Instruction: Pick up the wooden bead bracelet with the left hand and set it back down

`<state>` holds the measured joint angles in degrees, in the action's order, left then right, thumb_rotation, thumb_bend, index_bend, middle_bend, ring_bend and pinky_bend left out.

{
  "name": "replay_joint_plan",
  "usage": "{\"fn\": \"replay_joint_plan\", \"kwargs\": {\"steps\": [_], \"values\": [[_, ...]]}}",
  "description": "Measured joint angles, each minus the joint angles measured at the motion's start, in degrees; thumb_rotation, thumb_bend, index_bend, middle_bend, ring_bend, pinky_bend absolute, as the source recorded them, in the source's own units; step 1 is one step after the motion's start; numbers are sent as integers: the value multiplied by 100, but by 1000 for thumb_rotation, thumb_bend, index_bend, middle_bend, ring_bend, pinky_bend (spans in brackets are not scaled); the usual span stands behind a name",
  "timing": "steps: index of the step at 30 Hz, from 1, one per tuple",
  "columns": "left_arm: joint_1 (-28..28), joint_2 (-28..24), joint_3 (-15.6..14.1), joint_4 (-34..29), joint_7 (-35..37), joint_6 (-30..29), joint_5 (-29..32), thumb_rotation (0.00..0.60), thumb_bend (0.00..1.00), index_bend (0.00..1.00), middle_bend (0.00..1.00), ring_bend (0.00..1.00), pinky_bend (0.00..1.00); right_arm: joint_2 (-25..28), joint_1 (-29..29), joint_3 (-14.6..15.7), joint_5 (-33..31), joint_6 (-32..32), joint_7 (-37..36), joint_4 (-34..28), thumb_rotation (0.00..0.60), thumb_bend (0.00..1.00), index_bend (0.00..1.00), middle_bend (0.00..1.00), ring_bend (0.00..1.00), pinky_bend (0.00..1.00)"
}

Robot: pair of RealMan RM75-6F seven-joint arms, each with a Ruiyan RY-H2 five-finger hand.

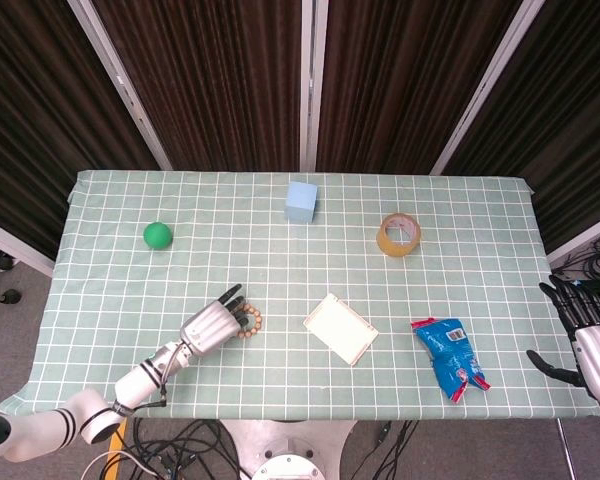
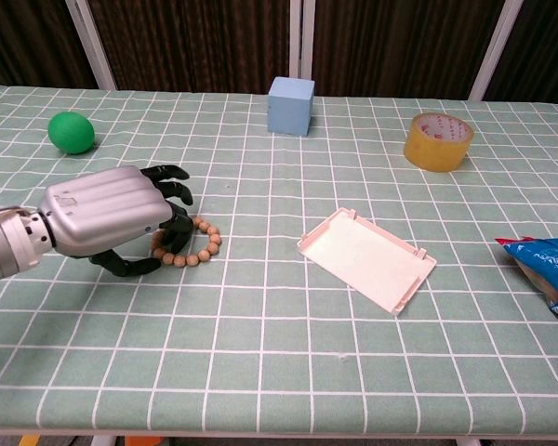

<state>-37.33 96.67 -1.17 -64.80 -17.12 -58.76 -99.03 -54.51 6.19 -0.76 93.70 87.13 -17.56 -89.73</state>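
The wooden bead bracelet (image 1: pixel 251 320) (image 2: pixel 201 245) lies flat on the green checked tablecloth, left of centre near the front. My left hand (image 1: pixel 211 326) (image 2: pixel 107 221) is lowered over its left side. The fingers curl down into the ring and the thumb reaches toward the front-left beads from outside, with a gap still showing between them. The hand hides the bracelet's left beads. My right hand (image 1: pixel 589 345) hangs off the table's right edge with fingers spread and nothing in it, seen only in the head view.
A white tray (image 1: pixel 340 328) (image 2: pixel 367 258) lies just right of the bracelet. A blue snack bag (image 1: pixel 448 357), a tape roll (image 1: pixel 399 235) (image 2: pixel 438 141), a light blue cube (image 1: pixel 301 200) (image 2: pixel 291 105) and a green ball (image 1: pixel 157 235) (image 2: pixel 71 131) lie farther off.
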Motion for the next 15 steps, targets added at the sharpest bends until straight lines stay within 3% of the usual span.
{"fn": "replay_joint_plan", "kwargs": {"steps": [5,10,15], "values": [[-18,103,-89,154,51,-50,-7,600,265,487,472,197,100,7,-23,-2,0,36,-7,-2,600,121,0,0,0,0],[-21,166,-134,252,224,-157,-23,600,313,552,534,257,122,5,-45,-9,10,82,-38,12,600,121,0,0,0,0],[18,177,-120,293,724,-313,48,600,323,569,551,276,130,7,-67,-17,25,137,-44,16,600,109,0,0,0,0]]}}
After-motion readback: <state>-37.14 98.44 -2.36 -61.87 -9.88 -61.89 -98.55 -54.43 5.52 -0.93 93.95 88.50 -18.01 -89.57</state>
